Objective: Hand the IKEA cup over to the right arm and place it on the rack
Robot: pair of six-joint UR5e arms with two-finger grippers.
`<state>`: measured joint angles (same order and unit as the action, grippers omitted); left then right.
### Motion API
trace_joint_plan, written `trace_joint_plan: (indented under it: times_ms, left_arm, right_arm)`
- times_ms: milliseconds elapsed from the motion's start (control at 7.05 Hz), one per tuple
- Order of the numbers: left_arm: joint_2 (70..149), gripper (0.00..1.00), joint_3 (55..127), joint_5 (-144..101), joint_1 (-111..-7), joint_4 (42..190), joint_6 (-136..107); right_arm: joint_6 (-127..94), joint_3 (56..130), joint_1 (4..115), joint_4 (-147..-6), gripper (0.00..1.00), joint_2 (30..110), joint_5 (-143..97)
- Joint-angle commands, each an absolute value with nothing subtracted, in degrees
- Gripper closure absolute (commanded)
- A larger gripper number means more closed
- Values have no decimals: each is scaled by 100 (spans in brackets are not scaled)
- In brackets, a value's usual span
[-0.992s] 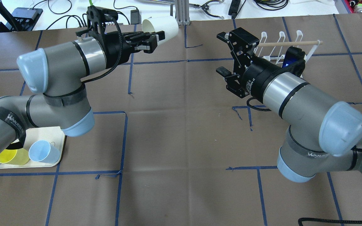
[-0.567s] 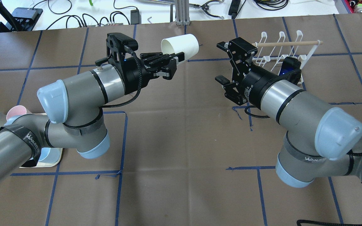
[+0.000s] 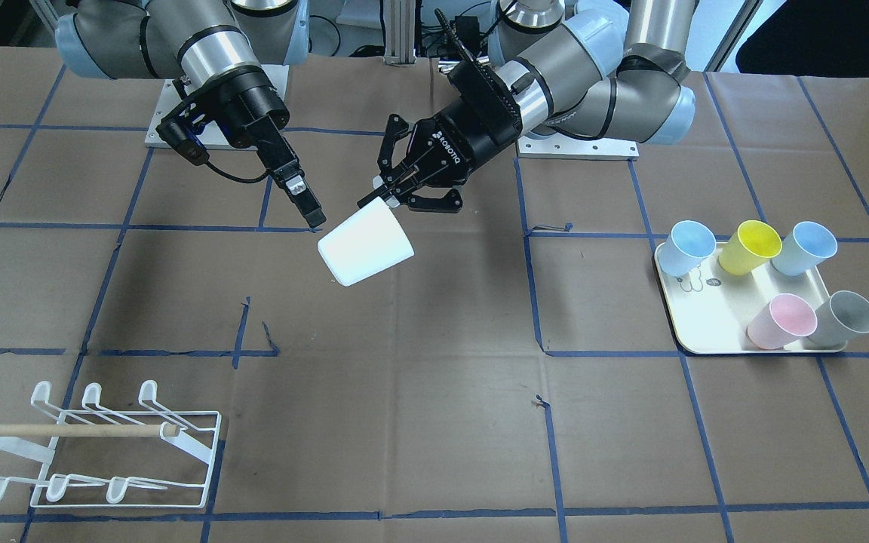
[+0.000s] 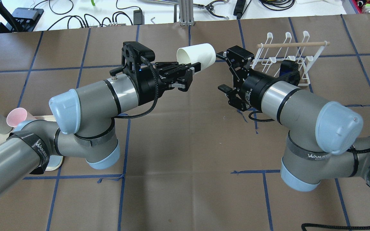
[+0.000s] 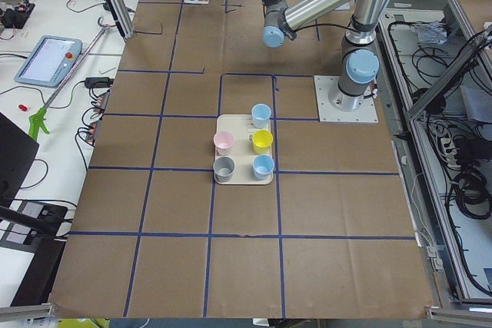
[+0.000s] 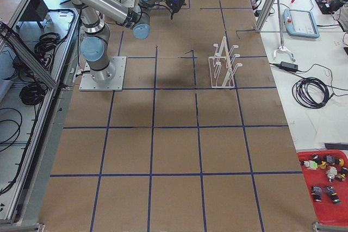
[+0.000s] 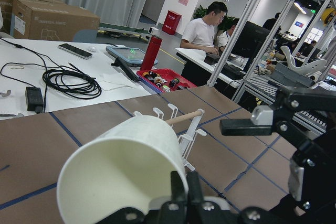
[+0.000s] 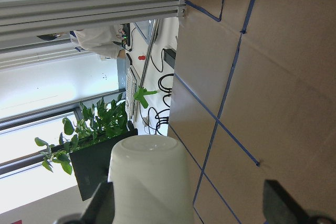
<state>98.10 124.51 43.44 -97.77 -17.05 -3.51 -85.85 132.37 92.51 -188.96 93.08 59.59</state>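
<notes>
The white IKEA cup (image 4: 197, 55) lies on its side in the air over mid-table, mouth toward the left arm. My left gripper (image 4: 189, 70) is shut on the cup's wall at the rim, seen also from the front with the left gripper (image 3: 395, 194) above the cup (image 3: 365, 246). On the right arm, the right gripper (image 4: 226, 71) stands open just beyond the cup's base, not touching it. In the right wrist view the cup's base (image 8: 149, 182) sits low between the spread fingers (image 8: 283, 208). The white wire rack (image 4: 287, 54) stands behind the right arm.
A cream tray (image 3: 706, 320) on the robot's left side holds several coloured cups, among them a yellow cup (image 3: 748, 245) and a pink cup (image 3: 781, 320). Cables and tools lie beyond the table's far edge (image 4: 75, 16). People sit at desks in the background (image 7: 205, 30).
My left arm has carried the cup rightward and toward mid-table, up to the right gripper. The right gripper shifted slightly toward the cup and stayed open.
</notes>
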Motion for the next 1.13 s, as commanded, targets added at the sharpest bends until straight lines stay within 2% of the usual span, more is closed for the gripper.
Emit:
trace_joint_plan:
  times_ms: [0, 567, 992]
  left_arm:
    - [9782, 100, 12489, 4351, -9791, -1705, -352]
    - [9773, 100, 12480, 4359, -9791, -1696, -360]
    - [9773, 100, 12472, 4359, -9791, -1679, -360]
  right_arm:
    - [-8630, 12947, 9377, -18721, 0, 9133, 5968]
    - [-8683, 12500, 9667, -18730, 0, 8641, 5968]
    - [-8763, 12375, 9686, -18571, 0, 8604, 5968]
